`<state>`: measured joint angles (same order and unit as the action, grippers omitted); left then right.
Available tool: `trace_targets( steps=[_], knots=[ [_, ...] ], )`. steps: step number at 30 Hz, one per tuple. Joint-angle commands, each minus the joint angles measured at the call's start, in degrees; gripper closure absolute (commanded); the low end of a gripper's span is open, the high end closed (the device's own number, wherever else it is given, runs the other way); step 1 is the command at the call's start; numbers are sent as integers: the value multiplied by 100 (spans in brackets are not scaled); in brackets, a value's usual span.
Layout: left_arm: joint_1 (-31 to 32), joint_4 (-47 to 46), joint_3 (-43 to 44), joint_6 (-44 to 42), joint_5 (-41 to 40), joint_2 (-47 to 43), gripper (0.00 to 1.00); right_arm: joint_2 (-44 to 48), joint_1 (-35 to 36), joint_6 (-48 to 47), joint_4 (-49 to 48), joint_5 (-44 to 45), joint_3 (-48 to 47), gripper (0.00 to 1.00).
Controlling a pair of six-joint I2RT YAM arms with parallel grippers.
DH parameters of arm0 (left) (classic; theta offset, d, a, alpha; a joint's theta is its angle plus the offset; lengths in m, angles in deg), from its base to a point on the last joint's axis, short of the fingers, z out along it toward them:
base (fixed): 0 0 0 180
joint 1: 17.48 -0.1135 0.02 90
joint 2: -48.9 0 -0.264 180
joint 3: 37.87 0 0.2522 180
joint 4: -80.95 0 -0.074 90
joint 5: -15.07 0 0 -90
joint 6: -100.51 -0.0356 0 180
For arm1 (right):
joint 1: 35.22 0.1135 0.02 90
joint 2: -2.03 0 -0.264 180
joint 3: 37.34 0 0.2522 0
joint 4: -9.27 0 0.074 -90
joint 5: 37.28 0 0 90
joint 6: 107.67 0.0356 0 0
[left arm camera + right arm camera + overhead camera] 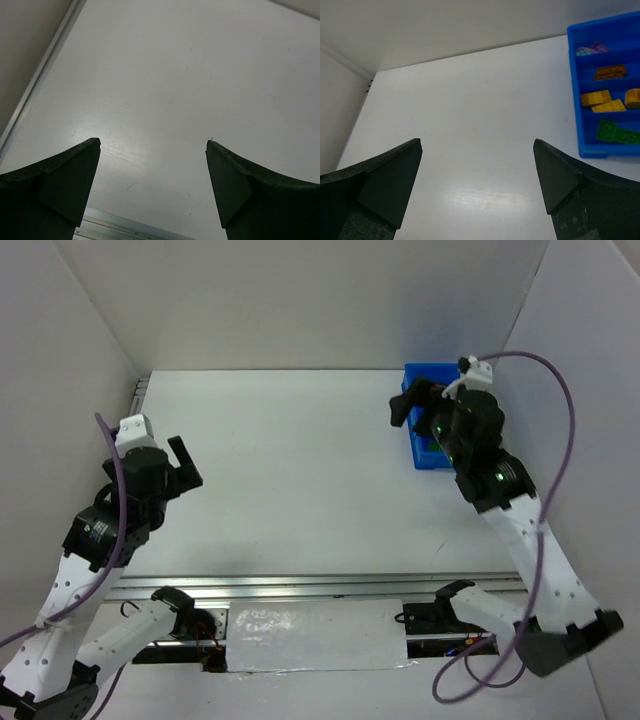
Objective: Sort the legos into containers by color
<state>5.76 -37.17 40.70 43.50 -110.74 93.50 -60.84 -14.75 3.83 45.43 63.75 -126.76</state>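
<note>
While left gripper and right gripper are hanging wide and empty, legos are sitting in containers: light, stiff, slick, probably best pinched across flat sides.

The white table is lying open across its middle and left, offering a gripper wide passage. At the far right the blue tray is standing with raised rims around the legos, and the right arm is hanging over it. White panels are closing in three sides.
</note>
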Motion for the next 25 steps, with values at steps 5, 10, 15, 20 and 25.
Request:
trace_targets(
  steps=[5,10,15,20,25],
  knots=[
    [-83,295,1366,-223,-119,673,1,1996,194,-137,2031,1041,297,0],
    [-83,653,1587,-285,-618,419,0,3008,265,-94,2743,1042,122,0],
    [-83,1059,1604,-302,-919,-82,0,3377,265,-277,3719,840,-318,0],
    [-83,1507,1613,-215,-875,-583,0,3755,265,-330,3983,814,-160,0],
    [-83,1657,1543,-127,-840,-865,0,3818,282,-339,3887,682,-151,0]
  ],
)
